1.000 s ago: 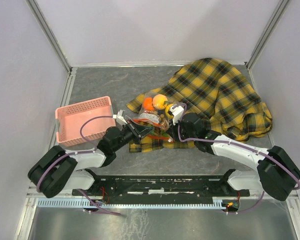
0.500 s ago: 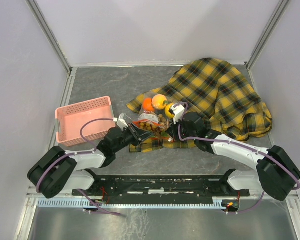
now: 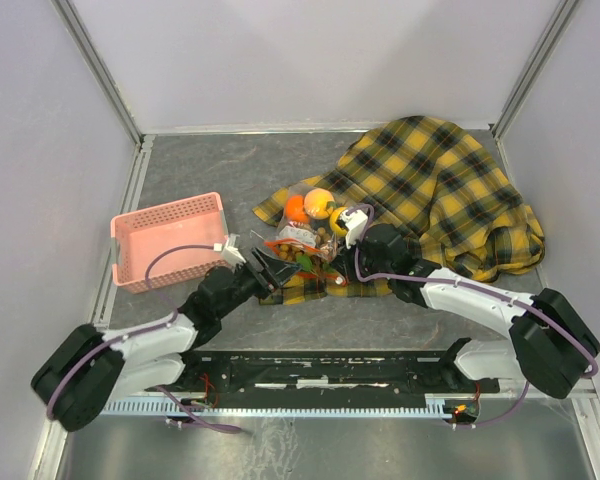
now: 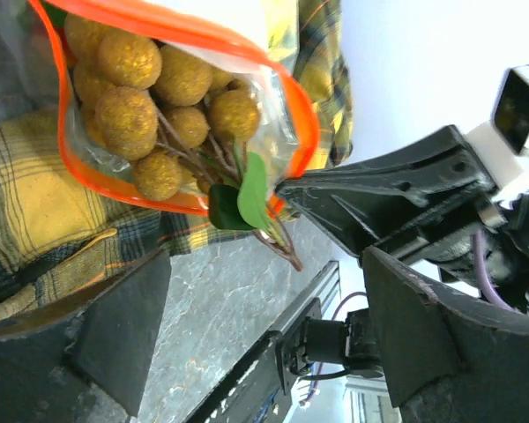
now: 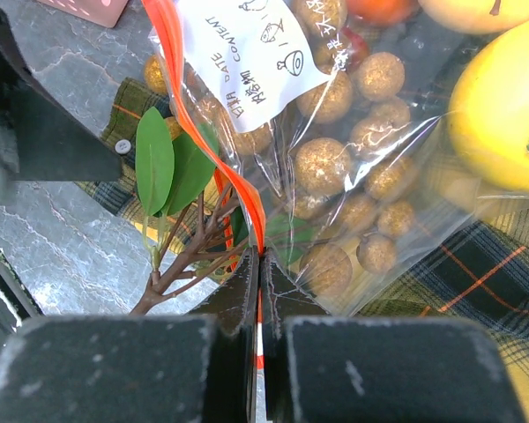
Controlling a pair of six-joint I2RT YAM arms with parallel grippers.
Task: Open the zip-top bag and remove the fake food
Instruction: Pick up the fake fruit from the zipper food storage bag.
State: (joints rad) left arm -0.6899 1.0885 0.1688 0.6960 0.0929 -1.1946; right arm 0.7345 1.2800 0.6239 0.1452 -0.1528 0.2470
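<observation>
Zip-top bag [image 5: 370, 225] – label [image 5: 251, 53] "DATE" ("CONTENT")

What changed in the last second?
The left gripper backed off toward the near-left, away from the zip-top bag, and is open. The right gripper stays shut on the bag's red zip strip. Plaid cloth and pink basket are unmoved.

Grey marbled table [image 3: 230, 170] with a basket and a cloth

A pink slotted plastic basket [image 3: 167, 210] sits at the left; well apart, a rumpled yellow-and-black plaid cloth [image 3: 440, 190] spreads over the right and back, its left flap carrying the zip-top bag [image 3: 302, 235].
</observation>
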